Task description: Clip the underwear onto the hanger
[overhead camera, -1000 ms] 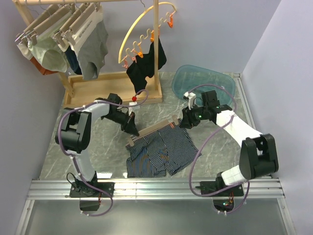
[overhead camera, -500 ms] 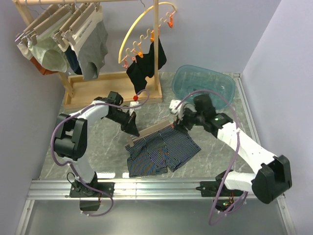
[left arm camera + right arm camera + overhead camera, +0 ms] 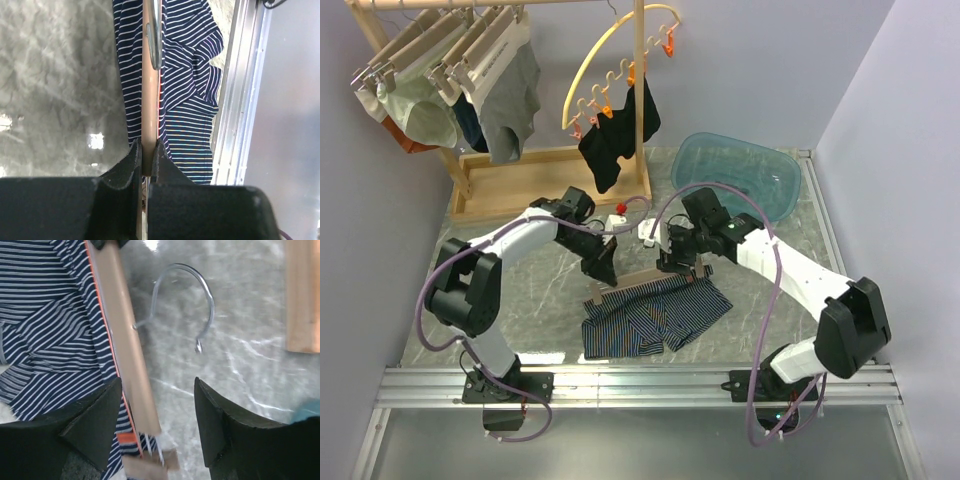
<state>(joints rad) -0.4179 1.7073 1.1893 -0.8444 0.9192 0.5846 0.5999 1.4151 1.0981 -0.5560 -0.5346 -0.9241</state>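
The left claw (image 3: 145,150) is pinched tight on one end of the hanger (image 3: 148,105). Its wooden bar lies along the top edge of the underwear (image 3: 655,318), which is spread on the tabletop (image 3: 535,295). The right claw (image 3: 157,385) hangs over the bar's other end, fingers spread wide to either side of it.

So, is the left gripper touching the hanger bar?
Touching. The left wrist view shows the left gripper shut on the hanger, both fingers against its wooden bar end.
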